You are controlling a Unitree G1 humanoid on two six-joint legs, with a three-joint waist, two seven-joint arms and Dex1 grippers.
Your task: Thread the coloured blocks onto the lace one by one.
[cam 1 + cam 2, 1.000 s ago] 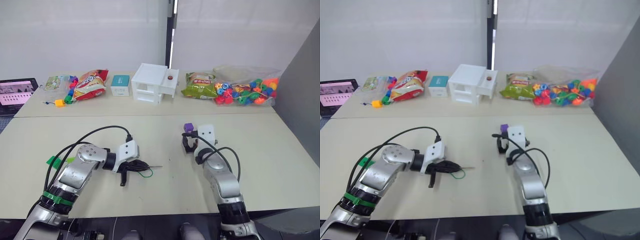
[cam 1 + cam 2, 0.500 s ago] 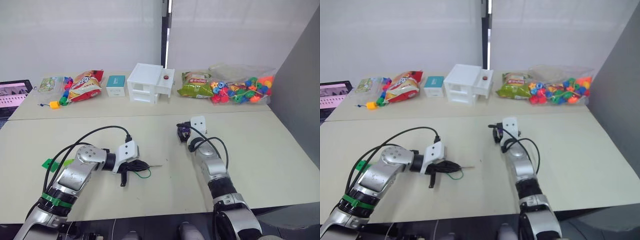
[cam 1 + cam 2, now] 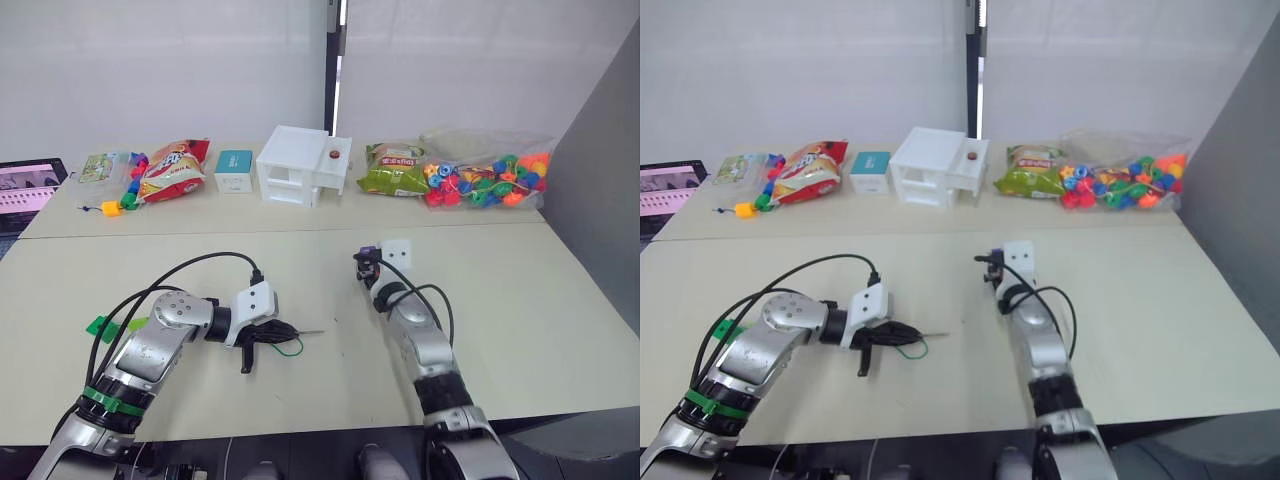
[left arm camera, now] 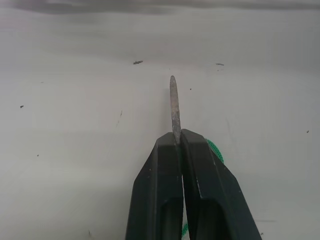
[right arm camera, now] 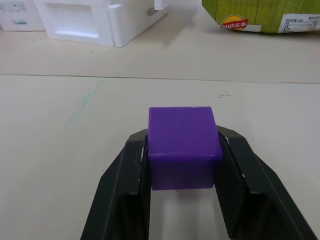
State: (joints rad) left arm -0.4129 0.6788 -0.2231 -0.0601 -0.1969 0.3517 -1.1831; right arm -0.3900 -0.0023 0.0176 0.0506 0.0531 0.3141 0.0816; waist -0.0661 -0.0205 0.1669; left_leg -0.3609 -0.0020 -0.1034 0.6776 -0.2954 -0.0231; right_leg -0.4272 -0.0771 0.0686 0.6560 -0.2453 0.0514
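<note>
Nothing looks threaded yet: the left gripper [image 4: 177,145] has its jaws clamped on the lace [image 3: 291,347], stiff tip pointing across the bench [image 3: 560,300] toward the right gripper [image 5: 183,150], whose jaws pinch one purple block [image 5: 183,145], the single block it holds

Purple cube [image 5: 184,146] between black fingers [image 5: 122,195] of right gripper [image 5: 184,165]. Lace [image 4: 173,107] – green cord, grey tip – in black left gripper [image 4: 178,137]. Table [image 3: 560,300] pale beige. White drawer box [image 3: 300,165], red-orange snack bag [image 3: 177,168], green snack bag [image 3: 392,170], clear bag of multicoloured beads [image 3: 485,180].
</note>
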